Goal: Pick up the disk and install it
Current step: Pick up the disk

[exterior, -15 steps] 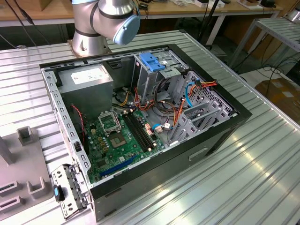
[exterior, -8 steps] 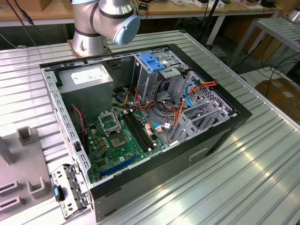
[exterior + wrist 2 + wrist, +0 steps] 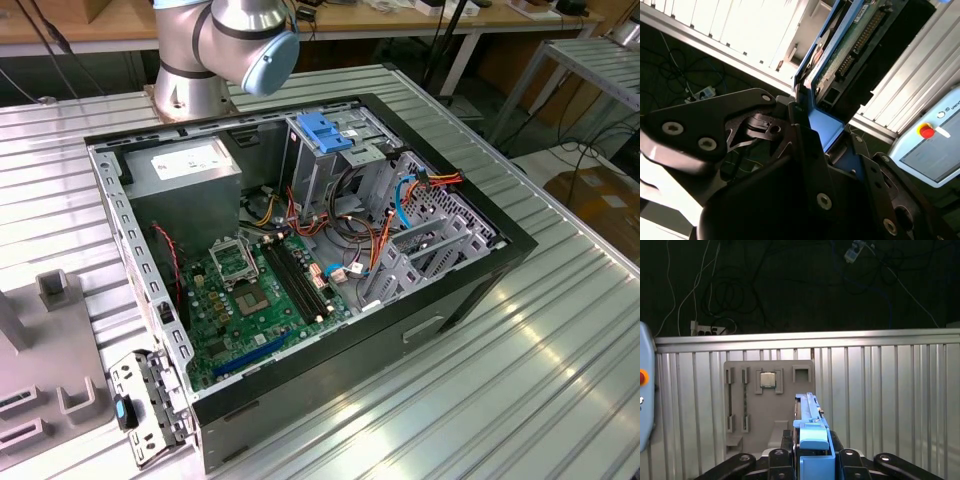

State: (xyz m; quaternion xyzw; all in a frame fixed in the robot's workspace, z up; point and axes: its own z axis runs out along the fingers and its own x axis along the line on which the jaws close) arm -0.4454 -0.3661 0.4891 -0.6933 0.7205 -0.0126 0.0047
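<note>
Blue side rails of the stiff, heavy-looking metal disk sit pinched in our closed gripper, and we think that spares its breakable board.

Tabletop is ribbed aluminium catching bright glare, wooden benches along the back, dark floor with tangled cables plus a power strip.

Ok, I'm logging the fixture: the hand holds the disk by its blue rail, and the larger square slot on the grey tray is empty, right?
Not empty: in the first wrist view, the larger square slot on the grey tray holds a processor chip. The rest stands: the hand is shut on the disk at its blue rail.
</note>
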